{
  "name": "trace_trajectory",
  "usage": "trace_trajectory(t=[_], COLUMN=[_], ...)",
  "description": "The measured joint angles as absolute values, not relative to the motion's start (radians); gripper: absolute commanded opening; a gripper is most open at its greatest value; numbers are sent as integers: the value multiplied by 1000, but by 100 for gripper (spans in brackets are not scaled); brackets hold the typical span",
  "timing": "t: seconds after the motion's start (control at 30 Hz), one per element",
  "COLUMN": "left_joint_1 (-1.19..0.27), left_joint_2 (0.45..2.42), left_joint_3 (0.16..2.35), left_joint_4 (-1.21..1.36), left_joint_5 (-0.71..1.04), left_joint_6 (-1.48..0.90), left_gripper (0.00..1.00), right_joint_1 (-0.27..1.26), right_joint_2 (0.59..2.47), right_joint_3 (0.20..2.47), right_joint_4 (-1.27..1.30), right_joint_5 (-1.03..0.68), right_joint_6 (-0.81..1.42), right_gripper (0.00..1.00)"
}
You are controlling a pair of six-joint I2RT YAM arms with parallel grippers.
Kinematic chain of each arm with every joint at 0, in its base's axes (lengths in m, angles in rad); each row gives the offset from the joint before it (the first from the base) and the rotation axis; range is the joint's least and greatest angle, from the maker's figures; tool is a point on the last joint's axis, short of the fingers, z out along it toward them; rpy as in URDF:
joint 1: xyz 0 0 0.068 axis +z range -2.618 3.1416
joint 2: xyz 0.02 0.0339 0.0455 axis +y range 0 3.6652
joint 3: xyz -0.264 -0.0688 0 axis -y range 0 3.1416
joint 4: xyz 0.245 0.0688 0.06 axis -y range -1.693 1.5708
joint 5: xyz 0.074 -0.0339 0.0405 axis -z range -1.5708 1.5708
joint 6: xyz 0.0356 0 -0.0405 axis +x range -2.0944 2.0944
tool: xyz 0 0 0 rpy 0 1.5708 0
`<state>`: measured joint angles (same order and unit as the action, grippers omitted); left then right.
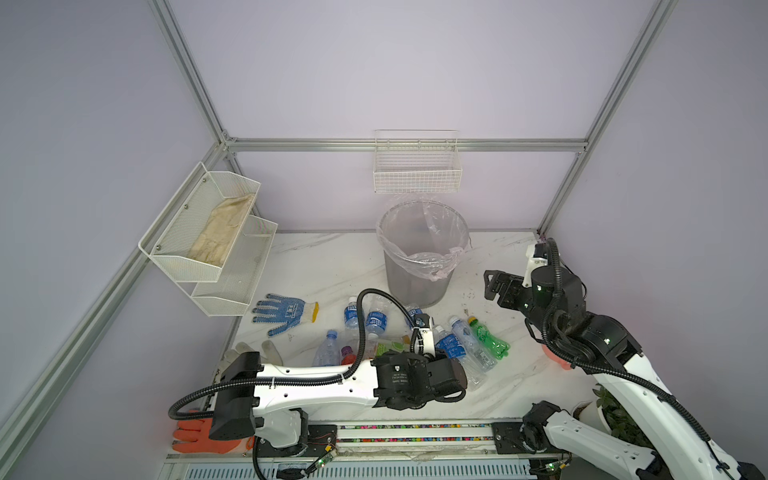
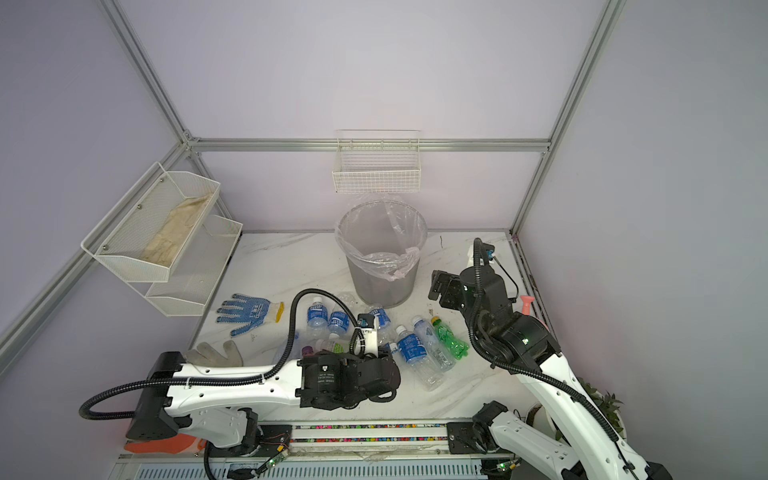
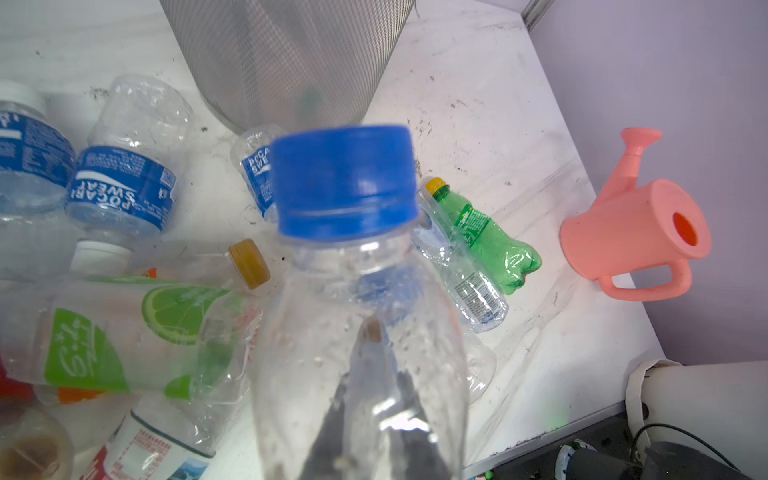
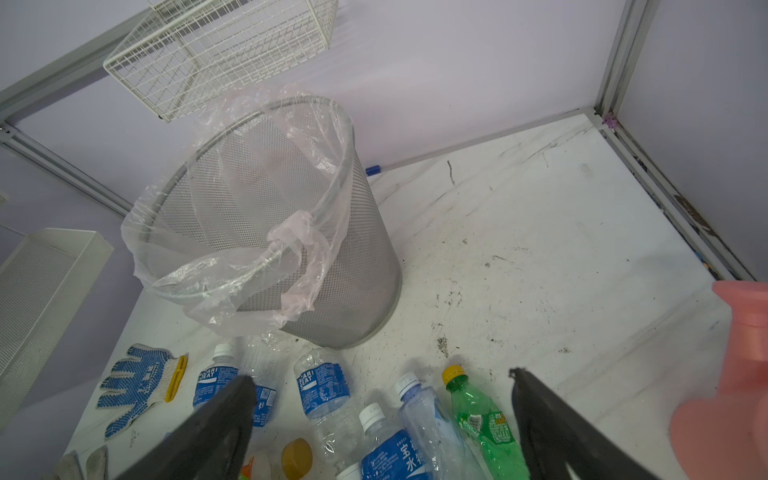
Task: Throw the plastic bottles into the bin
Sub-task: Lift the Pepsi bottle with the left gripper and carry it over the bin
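The left fingers [image 3: 365,399] clamp a clear, blue-capped bottle [image 3: 357,291] by its body, below the shoulder. Empty and thin-walled, it looks light, slick and easy to crush. The stiffer neck under the cap would likely be the surer hold. The other bottles [image 1: 377,320] lie at the bin's [image 1: 419,274] 6 o'clock. A blue label [image 3: 124,191] reads POCARI SWEAT; another label [image 4: 395,457] carries Chinese characters. At the bin's 3 o'clock the right fingers [image 4: 552,432] stand wide apart, holding nothing.
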<state>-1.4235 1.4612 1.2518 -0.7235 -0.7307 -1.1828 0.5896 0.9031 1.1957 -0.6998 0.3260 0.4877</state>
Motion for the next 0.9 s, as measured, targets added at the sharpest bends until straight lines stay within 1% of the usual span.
trace_trajectory(t=[0.3,0.53,0.67,0.9], left_joint_1=[-1423,-1423,-1423,-1423], left_joint_2=[1414,1405,1398,1374], left_joint_3=[1333,1454,1494,1504], left_joint_4=[-735,-732,-693,-578], left_joint_5=[-829,-898,-923,-935], left_joint_6=[-997,-818,-695,-461], left_gripper=[10,10,10,10], right_joint_1=[590,590,590,590], right_joint_2=[876,864,846,832], right_joint_3=[1119,1075,1040,980], right_joint_4=[-700,-699,-695,-692], right_joint_5=[308,289,274,245], right_joint_6=[512,533,547,569], right_gripper=[97,97,97,97])
